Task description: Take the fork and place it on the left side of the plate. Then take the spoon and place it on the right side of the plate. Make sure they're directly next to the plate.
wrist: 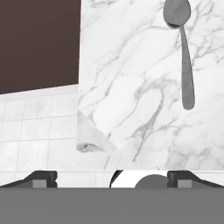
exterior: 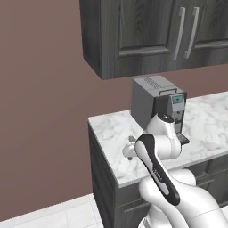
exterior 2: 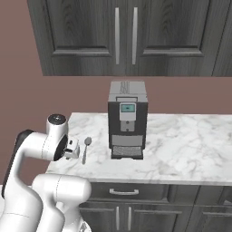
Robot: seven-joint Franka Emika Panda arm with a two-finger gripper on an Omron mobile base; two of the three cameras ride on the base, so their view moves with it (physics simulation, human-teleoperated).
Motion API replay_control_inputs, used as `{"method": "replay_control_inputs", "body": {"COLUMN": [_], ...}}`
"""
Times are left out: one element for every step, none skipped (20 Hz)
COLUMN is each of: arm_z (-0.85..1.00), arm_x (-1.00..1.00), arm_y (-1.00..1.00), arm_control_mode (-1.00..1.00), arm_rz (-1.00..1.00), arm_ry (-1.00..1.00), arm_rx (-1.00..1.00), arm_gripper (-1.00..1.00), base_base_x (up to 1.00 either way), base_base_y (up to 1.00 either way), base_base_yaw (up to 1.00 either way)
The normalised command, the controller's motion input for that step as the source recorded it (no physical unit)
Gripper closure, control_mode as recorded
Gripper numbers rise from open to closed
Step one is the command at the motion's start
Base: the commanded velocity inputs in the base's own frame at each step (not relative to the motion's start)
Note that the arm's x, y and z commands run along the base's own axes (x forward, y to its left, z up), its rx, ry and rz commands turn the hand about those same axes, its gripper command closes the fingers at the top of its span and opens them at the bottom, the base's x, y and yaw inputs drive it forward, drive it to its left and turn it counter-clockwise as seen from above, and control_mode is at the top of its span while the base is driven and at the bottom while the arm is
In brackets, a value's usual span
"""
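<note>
A white marble counter [exterior 2: 190,145] runs beneath dark wall cabinets [exterior 2: 127,36], with a grey coffee machine [exterior 2: 127,118] standing on it. The robot's fingers [wrist: 111,178] hover spread wide above the counter's left end, holding nothing. The all-grey spoon [exterior 2: 85,148] lies flat on the counter just left of the coffee machine, near the fingers.

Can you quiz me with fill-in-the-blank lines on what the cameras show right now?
1. The spoon lies flat on the ____ counter.
2. The tool has its jaws ____, holding nothing.
3. The coffee machine stands to the spoon's ____ in the right base view.

Missing words: marble; open; right
</note>
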Motion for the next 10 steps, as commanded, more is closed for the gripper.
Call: {"method": "replay_control_inputs", "body": {"arm_z": [0.00, 0.00, 0.00, 0.00, 0.00, 0.00, 0.00, 0.00, 0.00, 0.00], "arm_x": [0.00, 0.00, 0.00, 0.00, 0.00, 0.00, 0.00, 0.00, 0.00, 0.00], "arm_y": [0.00, 0.00, 0.00, 0.00, 0.00, 0.00, 0.00, 0.00, 0.00, 0.00], "arm_control_mode": [1.00, 1.00, 1.00, 1.00, 1.00, 1.00, 1.00, 1.00, 1.00, -1.00], "arm_rz": [0.00, 0.00, 0.00, 0.00, 0.00, 0.00, 0.00, 0.00, 0.00, 0.00], "arm_ry": [0.00, 0.00, 0.00, 0.00, 0.00, 0.00, 0.00, 0.00, 0.00, 0.00], "arm_rx": [0.00, 0.00, 0.00, 0.00, 0.00, 0.00, 0.00, 0.00, 0.00, 0.00], "arm_gripper": [-1.00, -1.00, -1.00, -1.00, -1.00, -1.00, -1.00, -1.00, -1.00, -1.00], "base_base_x": [0.00, 0.00, 0.00, 0.00, 0.00, 0.00, 0.00, 0.00, 0.00, 0.00], "base_base_y": [0.00, 0.00, 0.00, 0.00, 0.00, 0.00, 0.00, 0.00, 0.00, 0.00], "base_base_yaw": [0.00, 0.00, 0.00, 0.00, 0.00, 0.00, 0.00, 0.00, 0.00, 0.00]}}
